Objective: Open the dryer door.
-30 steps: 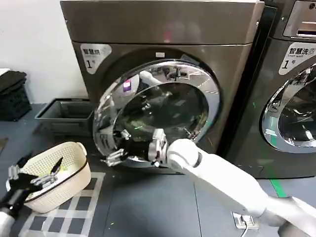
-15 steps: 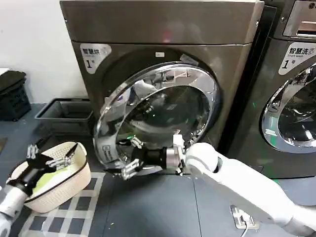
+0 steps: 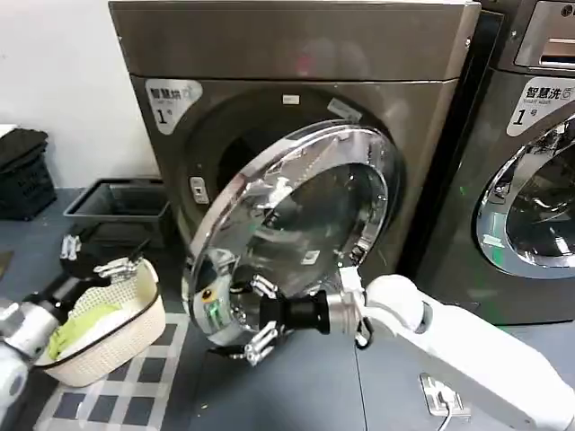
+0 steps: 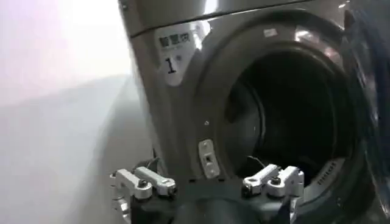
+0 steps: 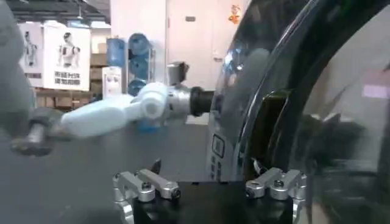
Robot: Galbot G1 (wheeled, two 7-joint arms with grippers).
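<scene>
Dryer (image 3: 296, 54): bronze-grey machine behind the right gripper; its front carries a white sticker with Chinese characters and a "1" (image 3: 171, 99), read also in the left wrist view (image 4: 173, 52).
Second machine (image 3: 539, 162): darker, to the right of the right arm, with its own chrome-rimmed door closed; a white label with Chinese characters and a "1" sits on its front (image 3: 544, 103).
Dryer door (image 3: 296, 224): chrome rim and dark glass, hinged on its right side, swung out further than half a second ago, so the dark drum opening (image 3: 243, 148) now shows behind its left edge. Its lower left rim lies just at the right gripper.
Change: a second ago the door was almost flat against the front; the gap has widened in each frame since.
Right gripper (image 3: 256, 323): fingers spread apart, at the lower left edge of the door, touching or nearly touching the rim; in the right wrist view (image 5: 207, 185) the fingers stand apart with the door's edge between them.
Basket (image 3: 135, 328): cream, perforated, on the floor beneath the left gripper, holding yellow-green cloth (image 3: 85, 321).
Left gripper (image 3: 99, 260): fingers apart, hanging over the basket, well left of the door; higher than before.
</scene>
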